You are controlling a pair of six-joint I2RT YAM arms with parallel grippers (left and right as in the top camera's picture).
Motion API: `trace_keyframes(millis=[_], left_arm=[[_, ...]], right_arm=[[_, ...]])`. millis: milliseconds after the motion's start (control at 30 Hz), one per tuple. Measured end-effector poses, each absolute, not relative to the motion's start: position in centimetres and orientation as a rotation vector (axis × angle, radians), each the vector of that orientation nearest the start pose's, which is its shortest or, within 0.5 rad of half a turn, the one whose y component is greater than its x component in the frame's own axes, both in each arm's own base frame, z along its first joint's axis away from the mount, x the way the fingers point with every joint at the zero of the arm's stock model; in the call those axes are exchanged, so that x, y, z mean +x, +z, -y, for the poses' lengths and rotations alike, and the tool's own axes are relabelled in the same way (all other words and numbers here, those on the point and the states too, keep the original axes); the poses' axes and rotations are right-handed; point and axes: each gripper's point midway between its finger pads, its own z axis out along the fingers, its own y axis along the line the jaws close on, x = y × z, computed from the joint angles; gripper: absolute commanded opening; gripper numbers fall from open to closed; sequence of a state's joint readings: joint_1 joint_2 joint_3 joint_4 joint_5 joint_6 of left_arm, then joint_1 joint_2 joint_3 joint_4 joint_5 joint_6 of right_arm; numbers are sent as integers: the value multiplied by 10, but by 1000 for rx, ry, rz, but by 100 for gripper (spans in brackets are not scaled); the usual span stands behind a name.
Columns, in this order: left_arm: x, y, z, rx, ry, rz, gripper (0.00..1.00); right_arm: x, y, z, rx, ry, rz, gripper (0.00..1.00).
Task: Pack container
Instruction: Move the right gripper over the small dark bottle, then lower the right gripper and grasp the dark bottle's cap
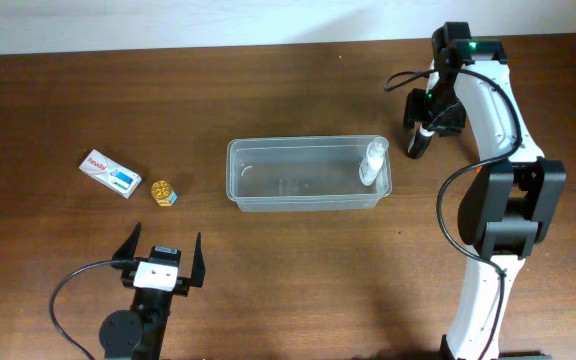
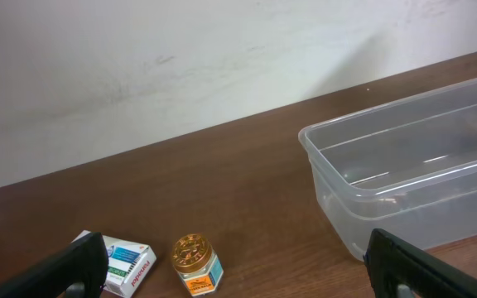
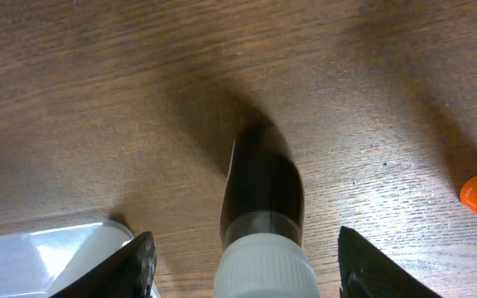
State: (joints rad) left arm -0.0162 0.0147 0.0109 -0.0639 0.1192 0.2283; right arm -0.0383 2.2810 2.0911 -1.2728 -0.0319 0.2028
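Right claw [image 1: 420,138]: overhead, jaws apart, just off the right end of the container [image 1: 268,203]; this arm is the one reaching farther.
Container: mid-table, long axis left to right, one white bottle [image 1: 371,163] inside.
Left claw [image 1: 165,245]: wide open, empty; one carton [image 1: 109,173] and one jar [image 1: 163,192] ahead.
Left wrist: container front-right, jar and carton front-left.
Right wrist: one dark bottle [image 3: 262,194] between the fingers, gaps both sides; container corner lower left.
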Motion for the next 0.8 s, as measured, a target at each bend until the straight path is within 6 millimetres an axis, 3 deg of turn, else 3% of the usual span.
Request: trace_keyframes(millis=[367,633,800], left_arm=[[245,160,24,290,65,-1613,99],[245,160,24,290,65,-1613,99],[245,160,24,290,65,-1613,99]], right_arm=[[471,76,17,364,26,-3017,58],[470,59,18,368,11,-3049,53],[469,52,18,371,9,-3065,43]])
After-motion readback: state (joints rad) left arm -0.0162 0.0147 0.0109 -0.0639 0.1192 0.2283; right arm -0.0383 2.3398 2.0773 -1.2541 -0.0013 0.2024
